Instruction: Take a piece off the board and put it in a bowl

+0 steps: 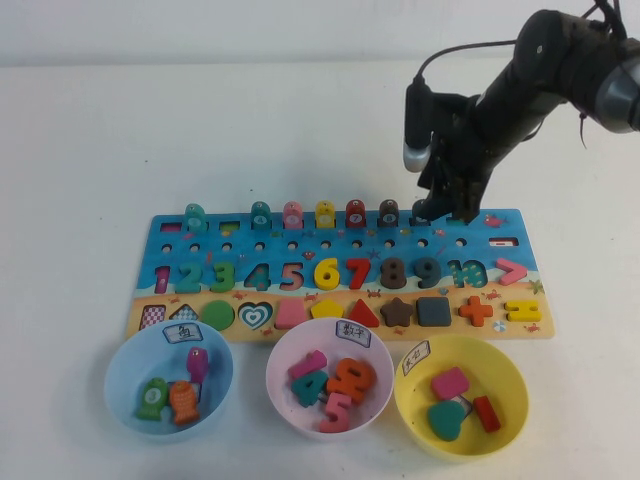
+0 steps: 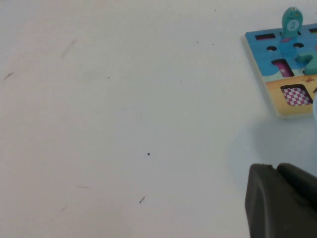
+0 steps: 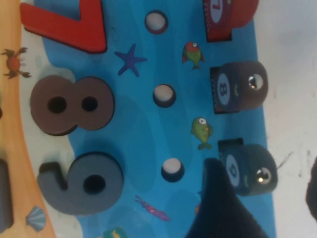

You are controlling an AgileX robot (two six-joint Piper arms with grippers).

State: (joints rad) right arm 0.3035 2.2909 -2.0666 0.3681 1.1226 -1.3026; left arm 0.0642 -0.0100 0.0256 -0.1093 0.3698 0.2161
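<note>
The blue board lies across the table's middle; its corner shows in the left wrist view. The slate-blue fish piece, marked 9, stands in the board's far row, next to the dark brown fish. My right gripper is down over it, open, with one finger on either side of the fish; in the high view the fish is mostly hidden. The light-blue bowl sits front left with three fish inside. My left gripper is shut and empty over bare table, out of the high view.
A pink bowl with numbers and a yellow bowl with shapes stand in front of the board. More fish stand along the far row, a teal one at its left end. Numbers and shapes fill the board's lower rows.
</note>
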